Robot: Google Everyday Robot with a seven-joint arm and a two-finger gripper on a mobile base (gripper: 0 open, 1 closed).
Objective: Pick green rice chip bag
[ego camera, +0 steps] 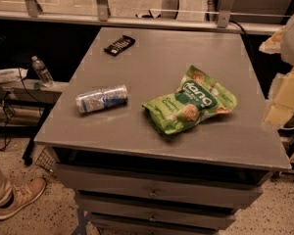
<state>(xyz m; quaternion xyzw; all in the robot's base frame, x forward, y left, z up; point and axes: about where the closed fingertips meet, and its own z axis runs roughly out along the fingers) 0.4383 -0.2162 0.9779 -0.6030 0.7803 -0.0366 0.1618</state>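
Observation:
The green rice chip bag (190, 102) lies flat on the grey table top (161, 58), right of centre and toward the front. It is bright green with a dark green label, white "dang" lettering and pictured tan chips. My gripper is in view. Pale, blurred parts of it and my arm (290, 67) show at the right edge, beside the table and apart from the bag.
A silver-blue drink can (102, 98) lies on its side left of the bag. A small black packet (119, 45) lies at the back left. A water bottle (41, 71) stands on a lower shelf at left. Drawers sit under the table top. A person's shoe (17, 197) is at bottom left.

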